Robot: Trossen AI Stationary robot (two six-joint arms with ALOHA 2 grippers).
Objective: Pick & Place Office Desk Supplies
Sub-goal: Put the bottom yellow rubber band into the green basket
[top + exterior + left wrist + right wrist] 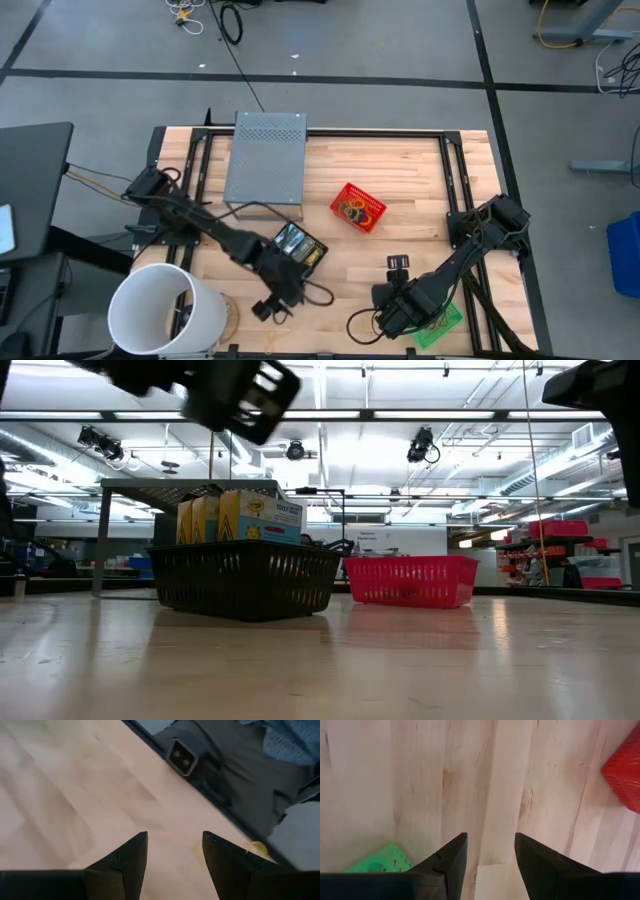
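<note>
Several yellow-and-green crayon boxes stand upright in a black basket left of the table's middle. Coloured rubber bands lie in a red basket near the middle. My left gripper hangs open above bare wood at the near edge, in front of the black basket, with nothing between its fingers. My right gripper hangs open over bare wood right of the middle, pointing steeply down, also with nothing between its fingers. A green basket lies just beside it, and the red basket lies farther off.
A large white bucket stands at the near left corner. A grey perforated box sits at the far left. A small camera is mounted at the table's near edge. Bare wood lies across the middle and far right.
</note>
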